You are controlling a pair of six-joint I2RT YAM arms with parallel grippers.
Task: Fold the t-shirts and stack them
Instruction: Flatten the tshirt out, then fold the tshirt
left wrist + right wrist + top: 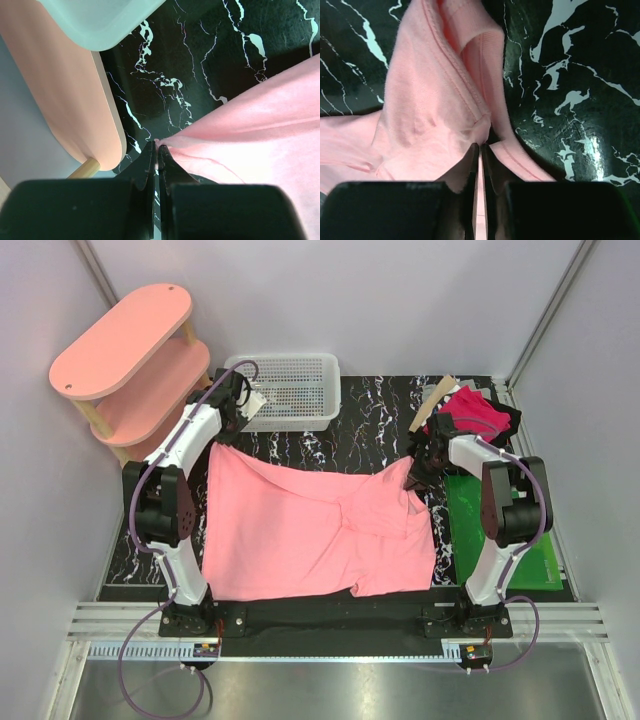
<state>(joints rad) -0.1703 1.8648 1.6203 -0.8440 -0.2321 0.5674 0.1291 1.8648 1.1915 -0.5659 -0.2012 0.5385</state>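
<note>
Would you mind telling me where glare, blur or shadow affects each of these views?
Top external: even light, sharp, with the salmon-pink t-shirt well exposed. Left wrist: the white basket is blurred and washed out. Right wrist: glare on the glossy tabletop; the right gripper is nearly black.

No text, label, brand, number or sign can be read in any view
</note>
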